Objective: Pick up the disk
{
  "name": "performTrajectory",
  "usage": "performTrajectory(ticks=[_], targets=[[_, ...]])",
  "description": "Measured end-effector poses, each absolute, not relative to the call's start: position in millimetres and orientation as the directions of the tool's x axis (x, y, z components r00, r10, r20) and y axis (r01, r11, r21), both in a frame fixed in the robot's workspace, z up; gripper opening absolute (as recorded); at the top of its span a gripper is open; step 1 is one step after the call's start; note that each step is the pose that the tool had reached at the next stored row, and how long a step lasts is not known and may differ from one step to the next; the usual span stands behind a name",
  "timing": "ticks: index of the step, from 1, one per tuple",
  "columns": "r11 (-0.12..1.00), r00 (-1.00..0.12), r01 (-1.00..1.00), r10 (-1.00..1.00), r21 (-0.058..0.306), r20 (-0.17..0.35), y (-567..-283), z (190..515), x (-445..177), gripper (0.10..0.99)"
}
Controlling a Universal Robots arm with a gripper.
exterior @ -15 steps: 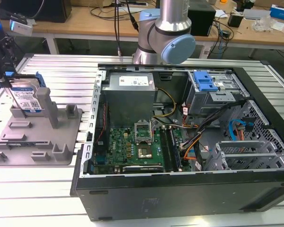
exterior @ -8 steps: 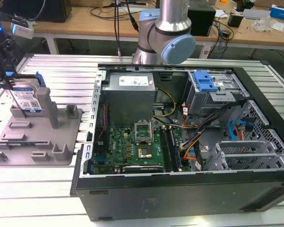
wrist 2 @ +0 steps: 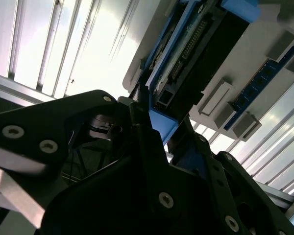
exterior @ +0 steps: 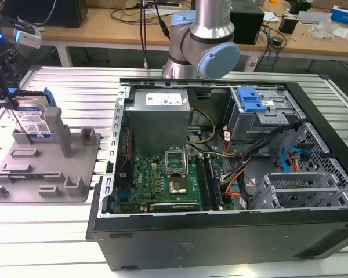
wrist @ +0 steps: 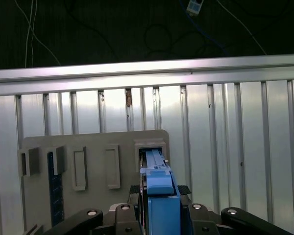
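We are gripping the disk with the gripper. In the first wrist view, the jaws are pressing narrowly against either side of its blue rail. The disk is standing upright on edge in a slot of the grey fixture, near the worktop edge at the exterior view's left. The open computer case is sitting just beside the fixture, toward the opposite edge.
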State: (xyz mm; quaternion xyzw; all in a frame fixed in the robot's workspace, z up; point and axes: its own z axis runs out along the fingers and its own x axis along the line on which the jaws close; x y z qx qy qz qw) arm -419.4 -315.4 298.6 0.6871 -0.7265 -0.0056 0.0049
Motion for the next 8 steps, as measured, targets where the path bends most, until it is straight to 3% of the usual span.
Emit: performTrajectory(ticks=[8], targets=[[0.056, -0.056, -0.998, -0.998, 0.015, -0.001, -315.4, 297.9, -419.4, 0.369]])
